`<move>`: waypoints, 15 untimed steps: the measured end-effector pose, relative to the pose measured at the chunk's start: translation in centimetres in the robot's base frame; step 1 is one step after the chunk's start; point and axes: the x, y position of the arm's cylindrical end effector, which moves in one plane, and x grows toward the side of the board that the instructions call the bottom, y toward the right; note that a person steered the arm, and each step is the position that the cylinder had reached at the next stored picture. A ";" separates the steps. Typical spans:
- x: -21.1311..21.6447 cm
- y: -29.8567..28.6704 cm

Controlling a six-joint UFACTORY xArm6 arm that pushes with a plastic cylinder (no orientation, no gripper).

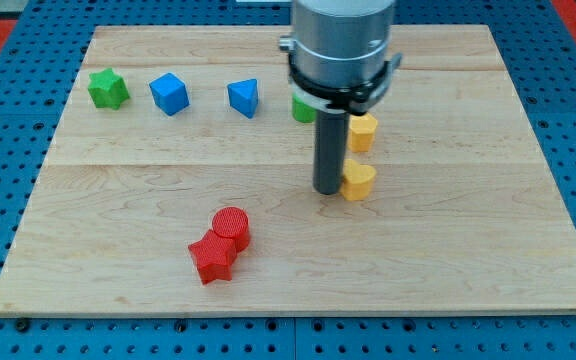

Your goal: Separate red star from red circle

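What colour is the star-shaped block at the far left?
Green star, clearest in the camera view.

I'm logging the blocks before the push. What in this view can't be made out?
- Green block: mostly hidden behind the arm; shape unclear.
- My tip: its contact with the lower yellow block can't be told.
- Upper yellow block: left edge hidden by the rod.
- Red star and red circle: any gap unreadable.
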 end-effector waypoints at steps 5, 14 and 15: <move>8.6 -20.2; 9.1 -1.4; 8.5 -0.7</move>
